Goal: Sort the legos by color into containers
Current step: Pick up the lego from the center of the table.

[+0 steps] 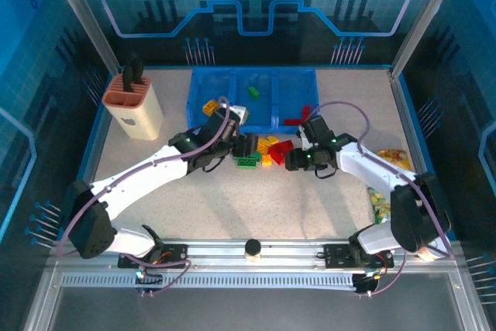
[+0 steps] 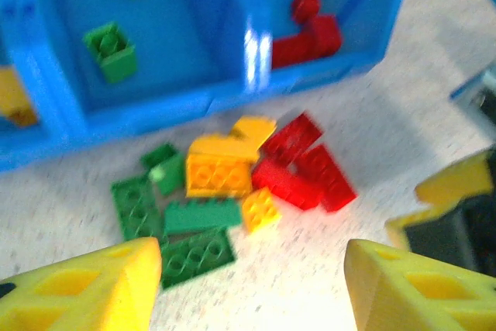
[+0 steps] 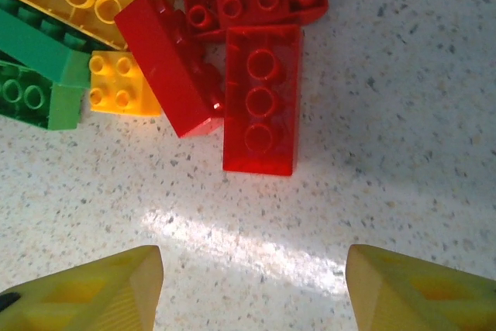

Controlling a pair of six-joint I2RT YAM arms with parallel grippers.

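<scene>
our left gripper (image 2: 252, 288) hangs high over the table (image 2: 372, 137), its yellow fingers (image 2: 85, 288) spread wide with nothing between them. just ahead of its tips lies the loose pile of legos (image 2: 232, 191): green ones nearest the left finger, a big yellow brick (image 2: 219, 172) in the middle, red ones toward the right finger. beyond the pile, farther ahead, sits the blue tray (image 2: 194, 102). its middle bin holds two green bricks (image 2: 112, 52), the bin to the right holds red bricks (image 2: 310, 32), and a bit of yellow shows in the bin at the left edge.

our right gripper (image 3: 256, 288) is spread as well and empty. straight ahead of its gap lies a clear red brick (image 3: 261, 98), hollow underside up, touching a tilted red brick (image 3: 167, 67) on its left. a small yellow brick (image 3: 122, 83) sits farther left, beside a green one. from above, we see the two grippers facing each other across the pile, with the tray beyond it.
</scene>
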